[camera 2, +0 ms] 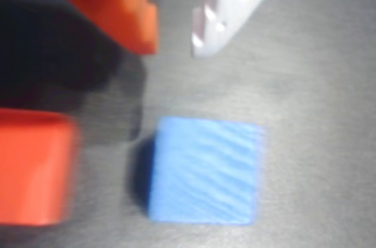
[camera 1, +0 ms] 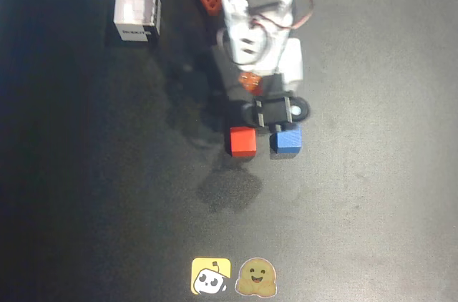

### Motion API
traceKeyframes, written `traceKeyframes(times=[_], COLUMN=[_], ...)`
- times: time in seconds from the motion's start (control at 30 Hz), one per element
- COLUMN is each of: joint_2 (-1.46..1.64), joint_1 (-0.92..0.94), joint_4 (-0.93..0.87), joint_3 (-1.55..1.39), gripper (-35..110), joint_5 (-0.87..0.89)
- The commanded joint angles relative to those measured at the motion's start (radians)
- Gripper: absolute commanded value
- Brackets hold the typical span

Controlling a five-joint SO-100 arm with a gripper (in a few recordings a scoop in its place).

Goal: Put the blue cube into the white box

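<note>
Hand (camera 2: pixel 174 39) barely open above blue cube (camera 2: pixel 202 170)

A flat, matte black surface (camera 1: pixel 372 195) fills the overhead view from edge to edge, with faint pale scuffs and smudges across its middle. Two small cartoon stickers lie on it at the bottom edge: a yellow square sticker with a white figure (camera 1: pixel 210 276), and just to its right a brown rounded smiling sticker (camera 1: pixel 257 277). Light falls softly from above, casting blurred dark shadows well above the stickers. In the wrist view the surface (camera 2: pixel 317 83) looks grey and finely grained.
</note>
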State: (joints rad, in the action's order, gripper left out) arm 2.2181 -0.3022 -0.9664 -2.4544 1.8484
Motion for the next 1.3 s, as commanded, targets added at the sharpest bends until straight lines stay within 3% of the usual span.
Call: traceKeyframes(times=[0.0,1.27], joint_2=[-0.041,-0.319], joint_1=[-0.038,-0.101], joint_4=[0.009,0.092], joint_3=[0.078,0.247], gripper=[5,21], joint_5=[0.043,0.132])
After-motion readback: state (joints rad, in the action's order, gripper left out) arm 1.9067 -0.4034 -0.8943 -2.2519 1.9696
